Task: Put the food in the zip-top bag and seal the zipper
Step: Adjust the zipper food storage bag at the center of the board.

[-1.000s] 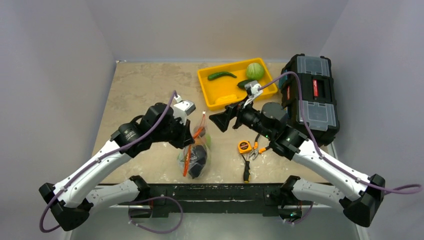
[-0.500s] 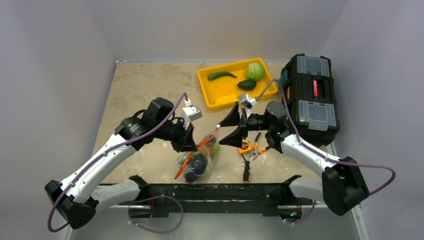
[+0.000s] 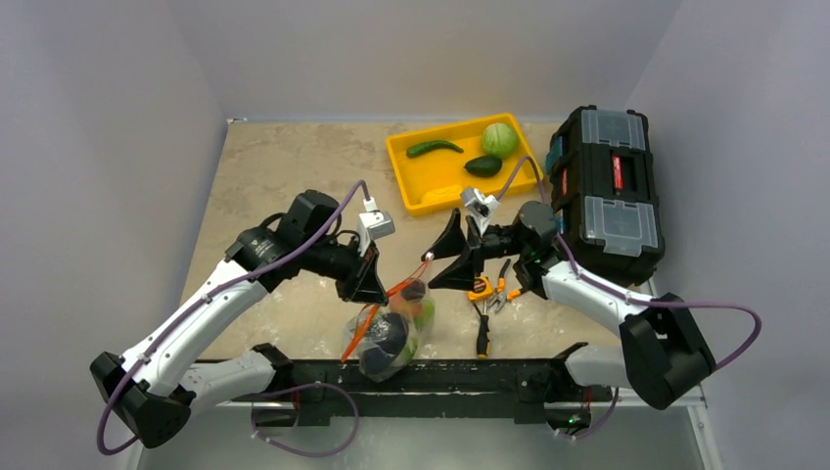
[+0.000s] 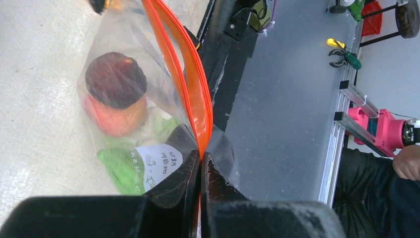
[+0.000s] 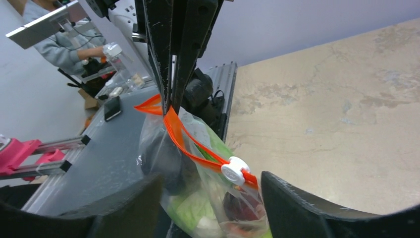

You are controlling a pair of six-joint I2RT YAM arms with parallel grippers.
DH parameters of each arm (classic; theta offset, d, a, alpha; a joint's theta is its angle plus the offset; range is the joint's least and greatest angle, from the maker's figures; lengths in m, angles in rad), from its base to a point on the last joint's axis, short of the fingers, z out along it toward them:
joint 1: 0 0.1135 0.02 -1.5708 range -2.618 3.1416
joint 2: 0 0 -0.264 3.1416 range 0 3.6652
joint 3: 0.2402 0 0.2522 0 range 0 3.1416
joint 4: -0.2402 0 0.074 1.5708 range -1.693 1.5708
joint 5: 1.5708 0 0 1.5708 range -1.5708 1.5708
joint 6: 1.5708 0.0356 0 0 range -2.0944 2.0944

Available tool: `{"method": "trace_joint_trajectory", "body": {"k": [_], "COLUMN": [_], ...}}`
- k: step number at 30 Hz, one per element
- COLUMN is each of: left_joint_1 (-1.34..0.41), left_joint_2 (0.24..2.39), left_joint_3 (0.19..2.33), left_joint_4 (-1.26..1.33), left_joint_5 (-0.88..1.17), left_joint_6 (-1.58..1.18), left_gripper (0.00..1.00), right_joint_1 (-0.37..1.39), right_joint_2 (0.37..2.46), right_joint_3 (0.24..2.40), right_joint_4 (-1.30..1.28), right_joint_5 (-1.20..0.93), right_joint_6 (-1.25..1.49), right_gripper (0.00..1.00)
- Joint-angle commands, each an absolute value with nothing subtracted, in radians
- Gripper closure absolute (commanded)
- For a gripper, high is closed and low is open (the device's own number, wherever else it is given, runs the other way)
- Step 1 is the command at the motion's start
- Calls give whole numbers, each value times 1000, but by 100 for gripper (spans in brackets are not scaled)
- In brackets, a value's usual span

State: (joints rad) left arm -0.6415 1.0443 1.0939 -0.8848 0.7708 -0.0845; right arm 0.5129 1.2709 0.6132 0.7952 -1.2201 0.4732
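Inside the zip-top bag (image 3: pixel 391 333) sits the food (image 4: pixel 115 79), left gripper (image 4: pixel 201 161) clamping its zipper (image 4: pixel 184 64), right gripper (image 3: pixel 432 269) spread wide.

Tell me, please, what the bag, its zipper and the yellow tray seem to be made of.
The bag looks like thin, glossy clear plastic film: it crinkles and the food shows through. The zipper seems an opaque orange-red plastic strip; its white slider is probably hard plastic. The tray looks like rigid moulded plastic, yellow with a slight sheen.
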Motion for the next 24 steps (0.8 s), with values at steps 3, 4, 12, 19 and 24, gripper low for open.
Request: {"method": "trace_joint_trajectory", "body": {"k": [3, 4, 12, 19, 24], "left_joint_1": [-637, -637, -638, -788, -975], "left_joint_2": [1060, 1064, 1083, 1079, 1137], "left_joint_3": [1157, 1163, 1278, 1394, 1441], "left_joint_4": [-902, -911, -976, -911, -863], "left_joint_5": [793, 771, 508, 160, -93], "left_joint_6": [-67, -67, -104, -140, -121], "left_gripper": [100, 100, 65, 25, 31], "right_joint_1": [526, 527, 532, 537, 538], "right_joint_2": [1257, 1254, 1222, 1198, 1159], "right_joint_3": [626, 622, 638, 729, 753], "right_joint_4": [871, 879, 798, 614, 506], "right_joint_5": [-1236, -1233, -1140, -976, -867], "right_joint_6": [522, 533, 540, 618, 648], "right_gripper": [47, 53, 100, 100, 100]}}
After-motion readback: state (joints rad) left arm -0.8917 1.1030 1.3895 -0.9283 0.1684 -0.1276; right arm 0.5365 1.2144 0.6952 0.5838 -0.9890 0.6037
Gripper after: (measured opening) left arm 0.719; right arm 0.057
